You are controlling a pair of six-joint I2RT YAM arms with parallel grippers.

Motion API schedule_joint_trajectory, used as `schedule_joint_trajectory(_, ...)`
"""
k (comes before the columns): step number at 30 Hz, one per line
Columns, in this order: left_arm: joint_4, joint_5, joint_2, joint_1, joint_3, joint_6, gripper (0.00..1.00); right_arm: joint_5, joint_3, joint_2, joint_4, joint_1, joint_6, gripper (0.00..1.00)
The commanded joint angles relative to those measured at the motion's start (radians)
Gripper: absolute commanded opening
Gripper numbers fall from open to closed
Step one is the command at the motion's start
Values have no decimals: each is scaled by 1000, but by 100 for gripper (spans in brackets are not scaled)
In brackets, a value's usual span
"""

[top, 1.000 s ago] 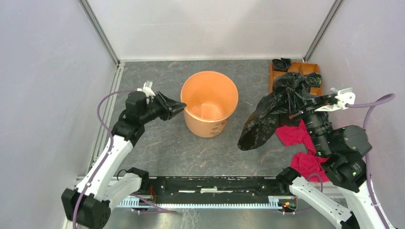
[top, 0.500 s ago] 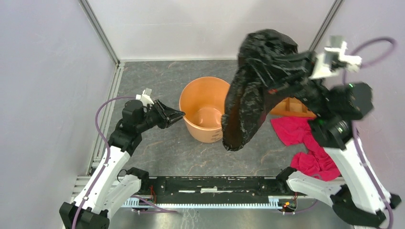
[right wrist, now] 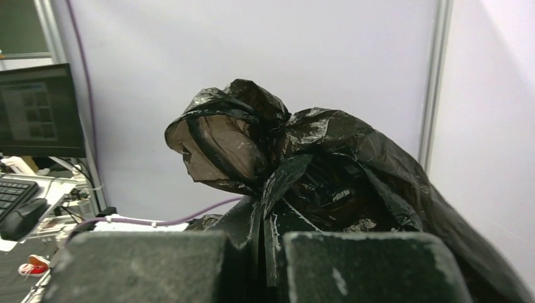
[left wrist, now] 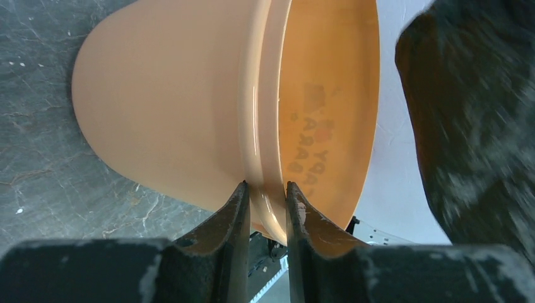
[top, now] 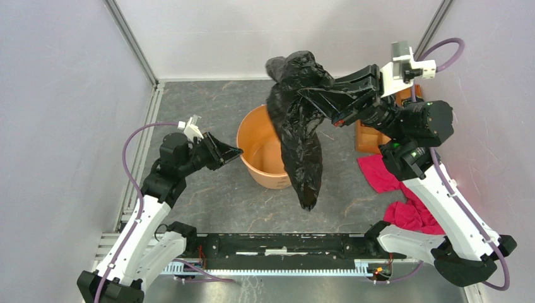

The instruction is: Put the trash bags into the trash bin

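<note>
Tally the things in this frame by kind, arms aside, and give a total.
Black trash bag: 1
Orange bin: 1
Pink-red cloth: 1, crossed by an arm
Orange-brown tray: 1, partly hidden
Total: 4

Pink-red cloth [top: 377, 173] crumpled on dark grey marbled table [top: 208, 101], right side, spreading toward near right. Orange-brown compartment tray [top: 367, 137] just beyond cloth at far right, mostly hidden. Right wrist view, outside cell at left: dark monitor [right wrist: 41, 110], keyboard [right wrist: 12, 192], black mouse [right wrist: 22, 218].
</note>
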Motion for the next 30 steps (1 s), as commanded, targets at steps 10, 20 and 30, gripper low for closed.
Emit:
schedule_joint_trajectory(10,-141,-143,-42,3,87,172,73,280,-58,-122,-247,5,-171,1)
schedule_joint_trajectory(20,-497,-611,-62,3,458,551,97,691,-130,-175,-457,5,-424,1)
schedule_joint_trajectory(30,-292,-315,45,3,548,439,100,824,-6,-82,-596,5,-488,1)
